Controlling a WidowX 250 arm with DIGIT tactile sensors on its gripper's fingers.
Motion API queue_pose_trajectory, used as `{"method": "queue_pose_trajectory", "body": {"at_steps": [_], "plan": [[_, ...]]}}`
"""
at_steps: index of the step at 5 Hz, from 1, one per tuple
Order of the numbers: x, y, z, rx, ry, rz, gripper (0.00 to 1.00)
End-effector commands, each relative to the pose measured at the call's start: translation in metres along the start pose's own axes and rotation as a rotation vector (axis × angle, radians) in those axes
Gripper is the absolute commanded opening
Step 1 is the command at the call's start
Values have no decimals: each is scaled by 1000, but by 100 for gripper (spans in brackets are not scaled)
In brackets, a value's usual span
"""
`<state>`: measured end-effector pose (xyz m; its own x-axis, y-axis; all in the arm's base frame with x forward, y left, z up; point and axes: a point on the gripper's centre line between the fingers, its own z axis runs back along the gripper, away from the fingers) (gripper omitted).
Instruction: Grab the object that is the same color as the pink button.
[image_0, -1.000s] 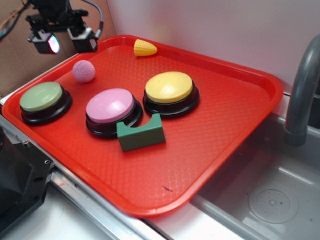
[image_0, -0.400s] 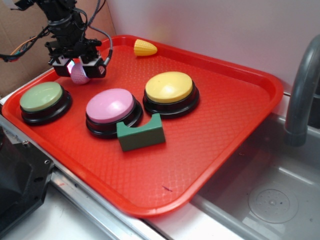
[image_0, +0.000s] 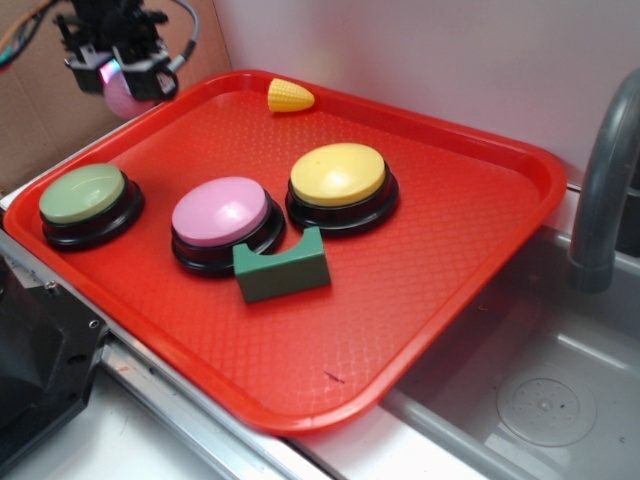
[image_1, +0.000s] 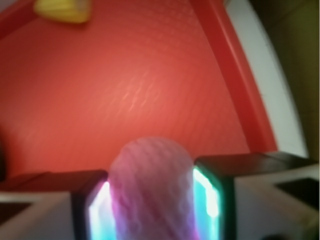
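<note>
— What have you got in your claw?

— My gripper (image_0: 118, 80) is clamped on the small pink ball (image_0: 122, 95). In the wrist view the dimpled ball (image_1: 151, 192) sits squeezed between my two lit pads (image_1: 207, 192), one on each side, touching it.

— Where is it, relative to the tray?

— Up in the air, above the tray's far left edge. The ball hangs clear of the red tray (image_0: 450, 260); nothing under it touches it. From the wrist I look down on the textured red floor and the raised rim (image_1: 235, 80) running off to the right.

— And the pink button?

— The pink button (image_0: 222, 212) rests on the tray, well apart from me, between the green button (image_0: 85, 195) and the yellow button (image_0: 338, 175). A green block (image_0: 283, 268) lies just in front of it, touching or nearly touching its black base; I cannot tell which.

— Anything else near you?

— The yellow corn toy (image_0: 289, 96) lies at the tray's far edge, to one side of me. In the wrist view it shows as a blurred yellow shape (image_1: 62, 10) at the top. A grey faucet (image_0: 600, 190) stands beyond the tray, over the sink (image_0: 520, 400).
</note>
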<state>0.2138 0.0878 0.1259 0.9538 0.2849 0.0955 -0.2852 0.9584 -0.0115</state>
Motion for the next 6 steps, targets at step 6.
{"method": "queue_pose_trajectory", "body": {"at_steps": [6], "plan": [[6,-38,39,31,-9,-289,0]]}}
